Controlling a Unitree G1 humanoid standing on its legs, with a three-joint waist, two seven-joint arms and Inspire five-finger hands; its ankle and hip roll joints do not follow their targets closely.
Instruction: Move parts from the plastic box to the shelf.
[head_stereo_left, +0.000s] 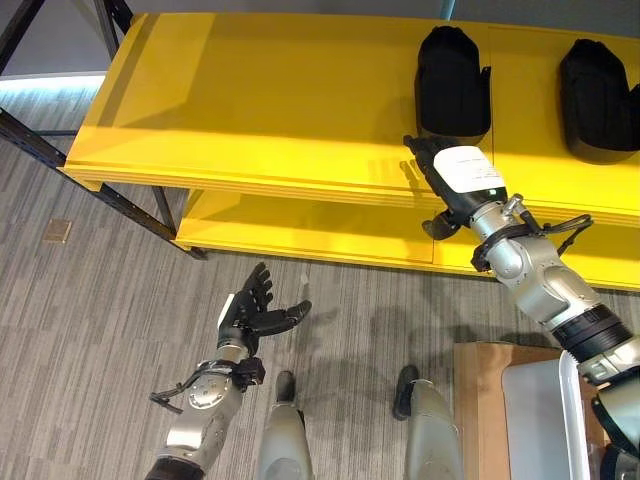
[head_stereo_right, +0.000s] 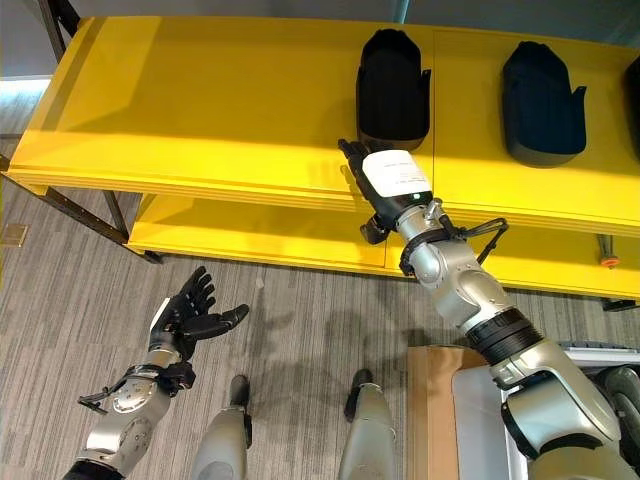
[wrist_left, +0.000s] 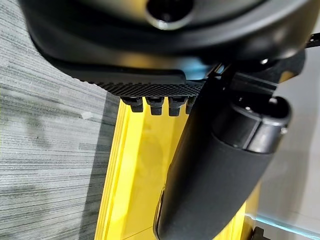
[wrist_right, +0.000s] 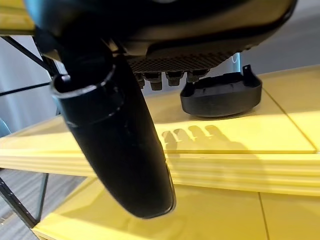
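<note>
Right robot hand (head_stereo_right: 385, 185) is at the front edge of the yellow shelf (head_stereo_right: 200, 110), fingers straight and relaxed, holding nothing; its wrist view shows the fingertips (wrist_right: 165, 80) held above the top board, their shadow falling on the yellow surface. Just past the fingers, toward 12 o'clock, a black part (head_stereo_right: 393, 90) lies flat on the top board, apart from the hand. A second black part (head_stereo_right: 542, 105) lies on the same board at 3 o'clock of the first, well apart from it, and the edge of a further dark shape shows at the far right of the board in the right eye view, too cut off to tell what it is. Left robot hand (head_stereo_left: 258, 310) hangs low over the grey floor (head_stereo_left: 100, 330) at 7 o'clock of the shelf, fingers spread and thumb out, empty, well apart from everything. Lower shelf board (head_stereo_left: 300, 235) shows bare yellow under the top one. At 5 o'clock of the scene, below the right arm, the white rim of the plastic box (head_stereo_left: 568, 410) sits on a brown surface (head_stereo_left: 480, 400); its contents can't be made out. A small orange item (head_stereo_right: 609, 262) sits on the lower board at far right.
</note>
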